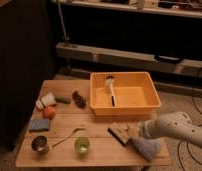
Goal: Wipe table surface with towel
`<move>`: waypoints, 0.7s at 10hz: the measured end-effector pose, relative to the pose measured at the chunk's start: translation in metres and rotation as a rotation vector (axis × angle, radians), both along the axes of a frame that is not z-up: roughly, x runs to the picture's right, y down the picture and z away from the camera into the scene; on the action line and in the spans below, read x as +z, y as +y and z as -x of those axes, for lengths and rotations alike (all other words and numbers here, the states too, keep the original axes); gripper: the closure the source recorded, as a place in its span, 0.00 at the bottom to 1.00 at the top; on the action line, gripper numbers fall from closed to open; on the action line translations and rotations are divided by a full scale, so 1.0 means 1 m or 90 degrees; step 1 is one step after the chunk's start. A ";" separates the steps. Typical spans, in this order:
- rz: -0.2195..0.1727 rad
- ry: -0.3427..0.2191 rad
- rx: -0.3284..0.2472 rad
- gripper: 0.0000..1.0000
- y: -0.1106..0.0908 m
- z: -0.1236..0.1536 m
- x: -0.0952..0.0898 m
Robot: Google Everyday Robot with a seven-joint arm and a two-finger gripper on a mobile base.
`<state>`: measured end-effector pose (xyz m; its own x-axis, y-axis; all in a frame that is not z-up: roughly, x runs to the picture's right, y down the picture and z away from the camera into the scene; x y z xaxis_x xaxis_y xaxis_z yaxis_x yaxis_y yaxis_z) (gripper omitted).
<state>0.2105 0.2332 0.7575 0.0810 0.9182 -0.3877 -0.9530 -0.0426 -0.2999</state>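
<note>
My pale gripper (130,131) low over near-right light slatted wooden table surface (94,120), jaws apart, brown block (117,133) left, creased blue-grey towel (147,148) just nearer.

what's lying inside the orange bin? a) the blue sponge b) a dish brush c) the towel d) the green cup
b: the dish brush lies in the orange bin, while the gripper is over the front right of the table surface, by the towel.
</note>
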 end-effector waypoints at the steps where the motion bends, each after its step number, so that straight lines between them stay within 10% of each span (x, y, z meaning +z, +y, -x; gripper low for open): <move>1: 0.006 -0.002 -0.010 0.35 0.006 -0.018 0.002; 7: 0.003 -0.048 -0.083 0.35 0.027 -0.047 -0.013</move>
<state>0.2576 0.2605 0.7445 0.2278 0.8966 -0.3799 -0.9256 0.0782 -0.3704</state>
